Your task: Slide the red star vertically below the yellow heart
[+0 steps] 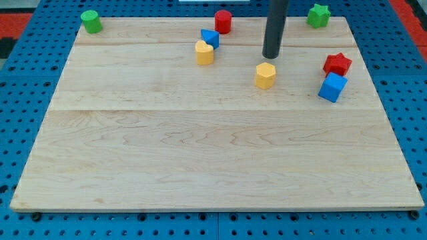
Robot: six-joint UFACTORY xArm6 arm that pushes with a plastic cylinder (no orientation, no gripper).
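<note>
The red star (pixel 337 64) lies near the board's right edge, touching the blue cube (pixel 332 87) just below it. The yellow heart (pixel 204 52) sits at the upper middle-left, with a blue block (pixel 210 38) touching its upper right. My tip (pixel 271 56) rests on the board in the upper middle, just above a yellow hexagon (pixel 265 75) and not touching it. The tip is well to the left of the red star and to the right of the yellow heart.
A red cylinder (pixel 223 21) stands at the top edge above the blue block. A green cylinder (pixel 91 21) is in the top left corner. A green star (pixel 319 15) is in the top right corner. The wooden board (pixel 200 153) lies on a blue pegboard.
</note>
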